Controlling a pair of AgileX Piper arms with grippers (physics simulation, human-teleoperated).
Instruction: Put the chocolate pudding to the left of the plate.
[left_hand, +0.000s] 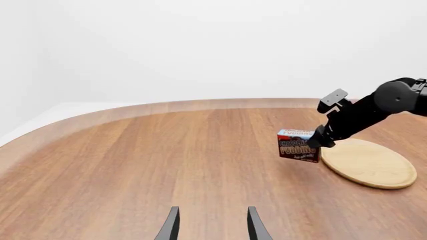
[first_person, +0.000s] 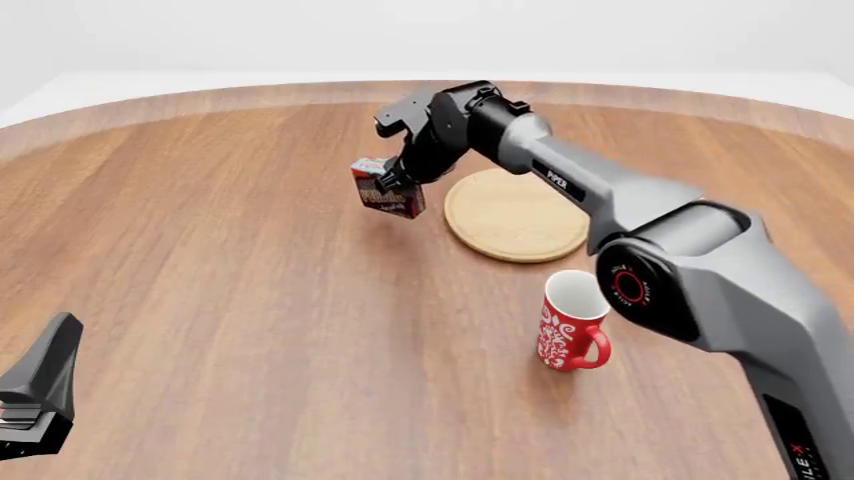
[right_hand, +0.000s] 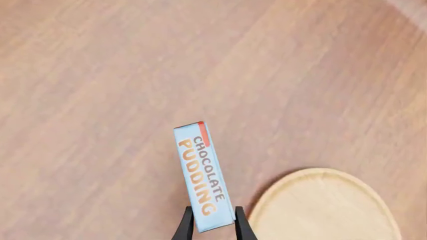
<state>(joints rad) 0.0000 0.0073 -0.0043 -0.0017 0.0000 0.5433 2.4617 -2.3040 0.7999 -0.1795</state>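
Observation:
The chocolate pudding (first_person: 386, 192) is a small carton with a dark brown and red front and a light blue top. It is just left of the plate (first_person: 517, 216), a flat round light-wood disc. My right gripper (first_person: 391, 179) is shut on the carton's top end from above. The carton is at table level or just over it; I cannot tell if it touches. The right wrist view shows the blue top (right_hand: 203, 175) between the fingers and the plate (right_hand: 327, 207) beside it. The left wrist view shows the carton (left_hand: 297, 145), the plate (left_hand: 368, 162) and my open, empty left gripper (left_hand: 210, 225), well short of them.
A red patterned mug (first_person: 571, 325) stands upright on the near side of the plate, to the right. Part of the left arm (first_person: 36, 395) shows at the front view's lower left. The table's curved far edge (first_person: 267, 95) runs behind.

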